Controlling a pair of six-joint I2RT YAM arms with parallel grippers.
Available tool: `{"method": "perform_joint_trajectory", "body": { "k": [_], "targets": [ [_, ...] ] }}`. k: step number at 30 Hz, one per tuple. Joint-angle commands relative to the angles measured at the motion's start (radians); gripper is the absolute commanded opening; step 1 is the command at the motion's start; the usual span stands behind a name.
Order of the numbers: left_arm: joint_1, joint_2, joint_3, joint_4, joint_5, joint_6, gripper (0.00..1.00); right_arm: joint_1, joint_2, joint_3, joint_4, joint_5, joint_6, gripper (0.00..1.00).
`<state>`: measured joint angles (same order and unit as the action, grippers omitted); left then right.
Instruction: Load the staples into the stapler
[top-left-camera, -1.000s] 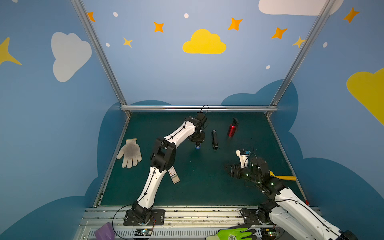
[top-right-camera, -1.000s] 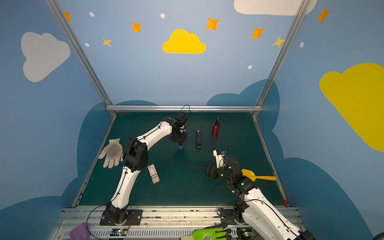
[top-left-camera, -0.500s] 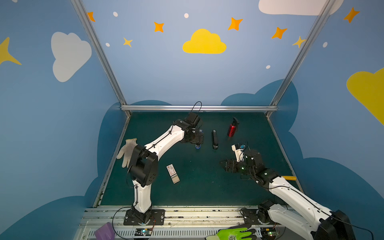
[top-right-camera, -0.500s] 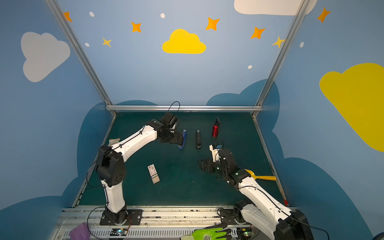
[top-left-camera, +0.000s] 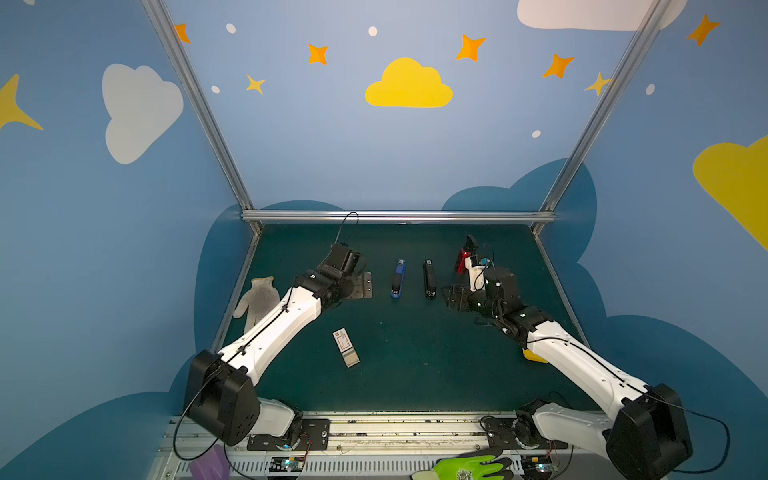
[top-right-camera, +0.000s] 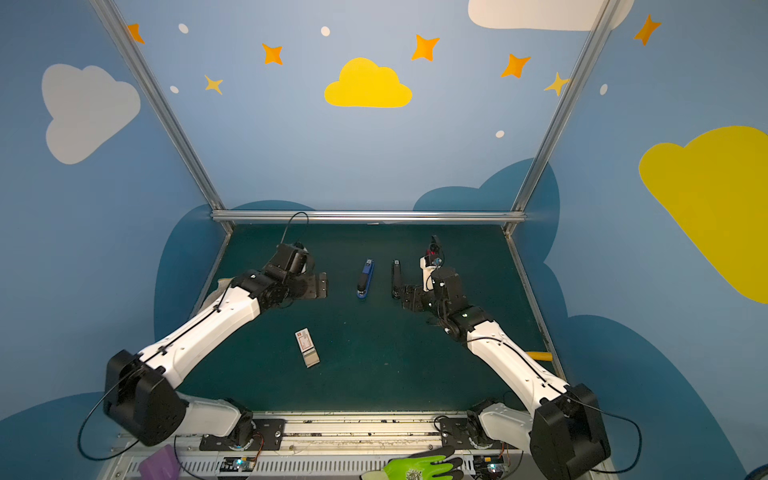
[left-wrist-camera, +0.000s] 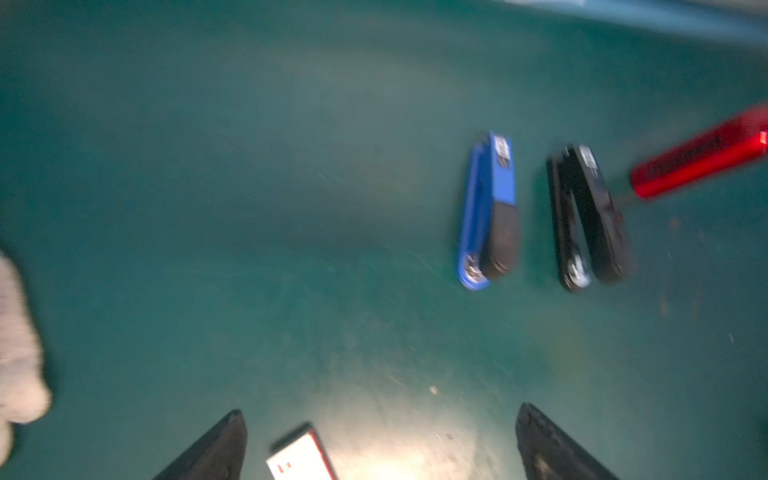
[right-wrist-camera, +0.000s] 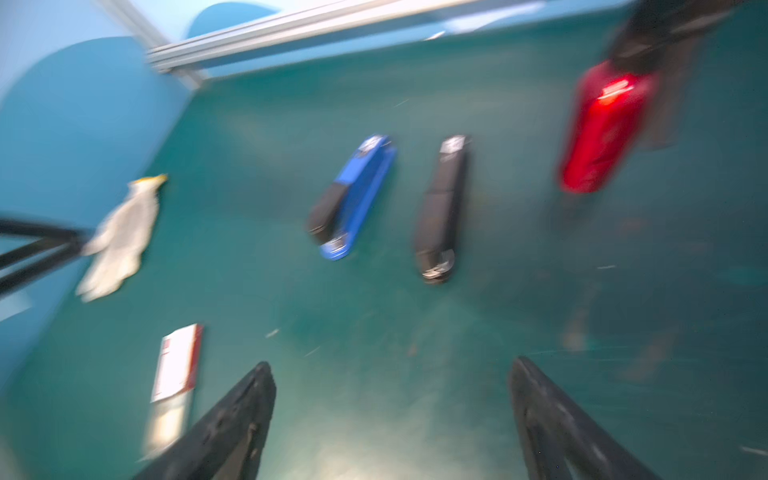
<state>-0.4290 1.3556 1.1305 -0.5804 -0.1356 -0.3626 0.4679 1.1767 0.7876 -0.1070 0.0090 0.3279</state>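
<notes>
Both top views show a blue stapler (top-left-camera: 398, 279) (top-right-camera: 365, 279) and a black stapler (top-left-camera: 429, 279) (top-right-camera: 395, 279) lying side by side on the green mat. The staples (top-left-camera: 345, 345) (top-right-camera: 306, 345), a small white box with a red mark and its tan tray slid partly out, lie nearer the front. My left gripper (top-left-camera: 362, 285) (left-wrist-camera: 381, 411) hangs open left of the blue stapler, holding nothing. My right gripper (top-left-camera: 454, 297) (right-wrist-camera: 391, 363) is open just right of the black stapler, also with nothing in it. Both wrist views are blurred.
A red bottle (top-left-camera: 462, 258) (right-wrist-camera: 598, 129) stands at the back right behind my right wrist. A white glove (top-left-camera: 257, 297) lies at the left mat edge. A yellow object (top-left-camera: 534, 356) shows under my right forearm. A green glove (top-left-camera: 469, 469) rests on the front rail.
My left gripper has opened and drawn back to the left from the blue stapler, which now lies alone. My right gripper has opened wider and moved toward the black stapler.
</notes>
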Motion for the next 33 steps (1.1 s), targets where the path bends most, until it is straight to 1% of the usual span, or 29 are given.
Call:
{"method": "perform_joint_trajectory", "body": {
  "k": [1,4,8,9,11,12,14,15,16,19,20,22,23,25,26,27,28,29,30,31,32,33],
  "targets": [
    [0.066,-0.082,-0.097,0.114,-0.129,0.023,1.0,-0.039,0.001,0.014,0.051,0.193,-0.066,0.88],
    [0.138,-0.141,-0.176,0.166,-0.154,0.057,1.0,-0.072,-0.017,-0.032,0.124,0.314,-0.111,0.89],
    [0.248,-0.168,-0.285,0.259,-0.237,0.082,1.0,-0.143,-0.016,-0.095,0.178,0.51,-0.124,0.89],
    [0.277,-0.171,-0.329,0.307,-0.223,0.12,1.0,-0.161,-0.013,-0.125,0.217,0.558,-0.14,0.89],
    [0.319,-0.174,-0.41,0.421,-0.214,0.191,1.0,-0.189,-0.002,-0.196,0.305,0.617,-0.181,0.89],
    [0.339,-0.175,-0.452,0.486,-0.229,0.203,1.0,-0.203,0.007,-0.222,0.34,0.629,-0.199,0.89],
    [0.381,-0.166,-0.521,0.614,-0.193,0.216,1.0,-0.23,0.031,-0.247,0.363,0.634,-0.202,0.89],
    [0.396,-0.153,-0.555,0.693,-0.173,0.235,1.0,-0.244,0.049,-0.248,0.354,0.624,-0.181,0.89],
    [0.398,-0.133,-0.579,0.766,-0.178,0.249,1.0,-0.255,0.068,-0.247,0.35,0.61,-0.165,0.89],
    [0.4,-0.046,-0.635,0.997,-0.141,0.319,1.0,-0.267,0.126,-0.248,0.384,0.549,-0.159,0.89],
    [0.397,-0.022,-0.662,1.077,-0.133,0.323,1.0,-0.268,0.146,-0.261,0.446,0.531,-0.207,0.88],
    [0.39,0.018,-0.713,1.215,-0.119,0.315,1.0,-0.267,0.156,-0.273,0.491,0.492,-0.214,0.88],
    [0.374,0.042,-0.748,1.29,-0.109,0.34,1.0,-0.284,0.17,-0.294,0.536,0.445,-0.221,0.88],
    [0.336,0.107,-0.796,1.446,-0.113,0.387,1.0,-0.305,0.196,-0.341,0.65,0.388,-0.29,0.88],
    [0.333,0.117,-0.807,1.483,-0.121,0.377,1.0,-0.317,0.189,-0.346,0.643,0.342,-0.268,0.88],
    [0.343,0.107,-0.803,1.449,-0.092,0.383,1.0,-0.338,0.188,-0.346,0.615,0.274,-0.232,0.88],
    [0.357,0.112,-0.802,1.437,-0.058,0.38,1.0,-0.356,0.219,-0.364,0.695,0.214,-0.283,0.89],
    [0.361,0.159,-0.801,1.5,-0.058,0.375,1.0,-0.36,0.261,-0.377,0.777,0.188,-0.33,0.89],
    [0.364,0.201,-0.786,1.531,-0.072,0.354,1.0,-0.365,0.296,-0.358,0.788,0.176,-0.324,0.89],
    [0.381,0.202,-0.757,1.471,-0.056,0.338,1.0,-0.376,0.309,-0.327,0.741,0.157,-0.316,0.89],
    [0.414,0.177,-0.714,1.344,-0.015,0.326,1.0,-0.397,0.296,-0.306,0.676,0.111,-0.302,0.89],
    [0.434,0.159,-0.692,1.266,0.019,0.319,1.0,-0.404,0.286,-0.279,0.598,0.106,-0.267,0.89]
  ]
}}
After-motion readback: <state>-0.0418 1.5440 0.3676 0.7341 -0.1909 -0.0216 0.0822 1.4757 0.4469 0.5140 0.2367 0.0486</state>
